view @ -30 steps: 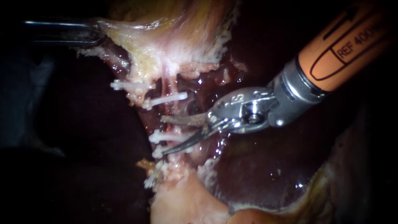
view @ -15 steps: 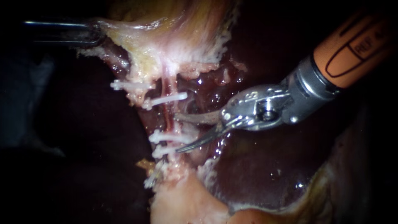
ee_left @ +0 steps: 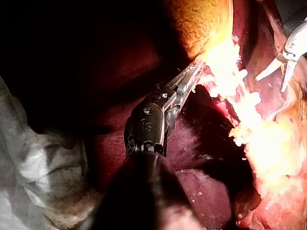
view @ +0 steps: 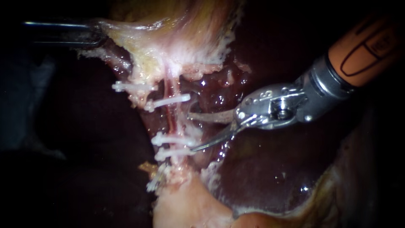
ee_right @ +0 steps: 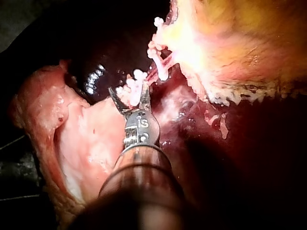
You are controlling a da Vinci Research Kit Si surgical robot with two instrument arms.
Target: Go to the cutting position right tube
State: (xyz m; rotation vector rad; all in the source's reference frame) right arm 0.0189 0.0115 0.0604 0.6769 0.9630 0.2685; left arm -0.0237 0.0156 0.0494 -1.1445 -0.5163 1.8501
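Right instrument [view: 190, 131] backs toward 3 o'clock, end effector spread beside right tube [view: 171, 120], not around it; left instrument [view: 100, 34] pinches gallbladder [view: 177, 29].

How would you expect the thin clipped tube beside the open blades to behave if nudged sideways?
Probably floppy: the tube is a thin strand, stretched between white clips. Likely slippery, since the surrounding tissue glistens wet. It looks fragile beside the right instrument's blades.

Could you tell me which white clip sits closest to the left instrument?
The topmost clip, alone at the left, just below the tissue the left instrument grips; the others lie lower, nearer the right instrument.
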